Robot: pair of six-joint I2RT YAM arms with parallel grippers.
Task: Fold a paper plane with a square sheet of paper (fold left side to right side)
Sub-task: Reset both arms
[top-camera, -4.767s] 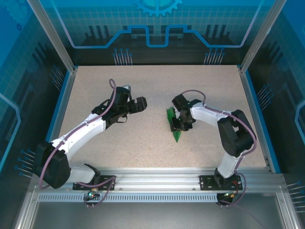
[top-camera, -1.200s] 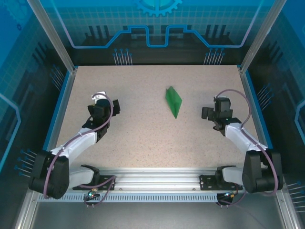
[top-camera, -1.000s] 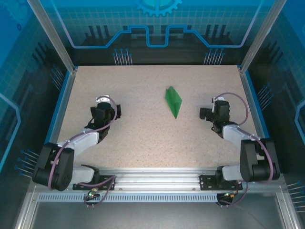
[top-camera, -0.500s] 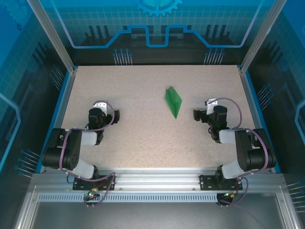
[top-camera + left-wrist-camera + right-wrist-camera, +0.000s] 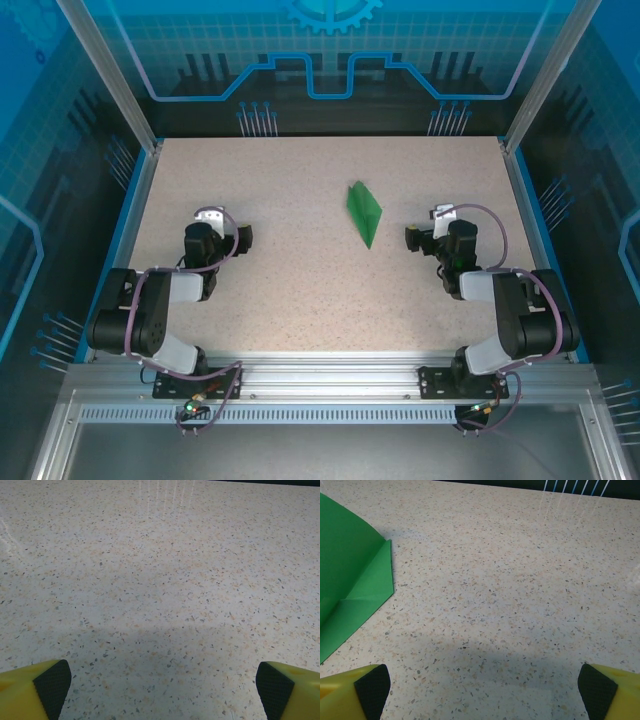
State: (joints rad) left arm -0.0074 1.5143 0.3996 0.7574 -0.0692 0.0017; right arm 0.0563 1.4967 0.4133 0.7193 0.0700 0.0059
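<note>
On the desk [image 5: 300,290], just right of centre, your paper plane [image 5: 364,212] lies as a slim folded dart, nothing touching it. Your left claw [image 5: 240,238] and right claw [image 5: 413,238] gape wide, empty. Folding looks done; I'd say nothing's left.

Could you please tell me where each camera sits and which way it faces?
Top external: above and behind the arm bases, looking down on the speckled beige table; both arms, open left gripper and right gripper flanking the folded green paper plane.
Left wrist: low on the left arm, facing across the tabletop; yellow black-padded fingertips at bottom corners.
Right wrist: likewise on the right arm; fingertips below, plane at left.
Shared: top external and right wrist both see the plane.
</note>
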